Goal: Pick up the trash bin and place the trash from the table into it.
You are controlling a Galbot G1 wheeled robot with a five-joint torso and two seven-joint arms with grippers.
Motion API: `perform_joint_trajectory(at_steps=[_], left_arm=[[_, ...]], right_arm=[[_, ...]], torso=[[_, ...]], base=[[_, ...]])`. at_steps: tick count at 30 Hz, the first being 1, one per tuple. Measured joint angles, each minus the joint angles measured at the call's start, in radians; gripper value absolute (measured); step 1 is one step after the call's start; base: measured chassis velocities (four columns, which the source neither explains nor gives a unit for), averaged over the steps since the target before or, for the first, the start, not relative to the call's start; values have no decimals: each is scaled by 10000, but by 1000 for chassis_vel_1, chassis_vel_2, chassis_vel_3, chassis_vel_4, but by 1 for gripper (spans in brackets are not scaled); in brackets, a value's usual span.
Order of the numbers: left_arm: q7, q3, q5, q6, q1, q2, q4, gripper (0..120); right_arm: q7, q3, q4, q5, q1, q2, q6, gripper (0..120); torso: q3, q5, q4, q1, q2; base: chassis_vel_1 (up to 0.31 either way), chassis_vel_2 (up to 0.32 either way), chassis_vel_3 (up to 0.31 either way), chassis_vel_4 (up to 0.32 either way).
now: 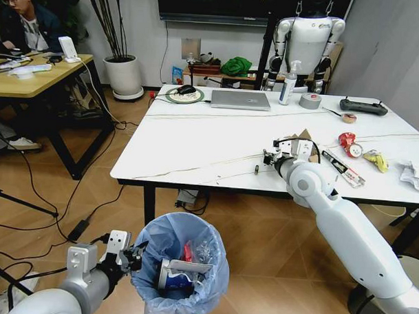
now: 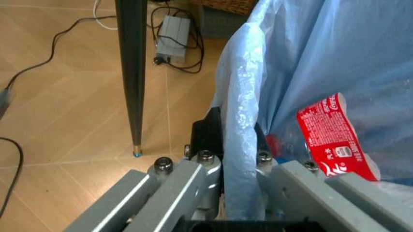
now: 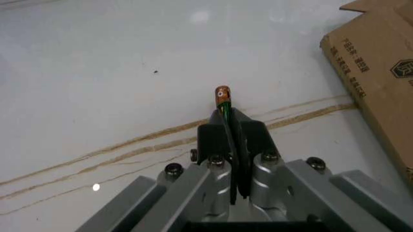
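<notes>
From the head view, the left hand (image 1: 134, 254) sits low at the robot's left, pinching the rim of the trash bin (image 1: 181, 266), which hangs below the near edge of the white marble-look tabletop (image 1: 196, 146); inside its light-blue bag lie a blue-and-white paper cup (image 1: 178, 274) and a clear bottle with a red label (image 1: 190, 251). The right arm reaches up over the tabletop, its right hand (image 1: 268, 158) near the front edge, just beside a piece of torn brown cardboard (image 1: 303, 141). Further to the right on the tabletop lie a crushed red can (image 1: 350, 143), a yellow wrapper (image 1: 377, 160) and crumpled white tissues (image 1: 417, 174), while a laptop (image 1: 240, 99), a spray bottle (image 1: 288, 83) and a tape roll (image 1: 310, 100) stand toward the far side. In the left wrist view, the left hand (image 2: 240, 145) is pressed together on a fold of the blue bag at the bin's rim (image 2: 242, 135), with the red bottle label (image 2: 334, 137) visible through the plastic inside and a black table leg (image 2: 133, 72) standing on the wooden floor beyond. In the right wrist view, the right hand (image 3: 229, 121) is pressed together on a small battery (image 3: 223, 99) with an orange tip and green body that sticks out past the fingertips, just above the veined tabletop (image 3: 96, 96); the printed cardboard (image 3: 377, 67) lies close by.
</notes>
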Motion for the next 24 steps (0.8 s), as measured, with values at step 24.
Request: perform_joint_trajectory(at_steps=[24], left_arm=[[-417,99,-390,0,-264,-122,0,0]], right_arm=[[-5025,575,5844,2102,-1989,-1796,1252,0]], torso=[[-2,0,0,-1,0]], base=[[0,0,0,0]])
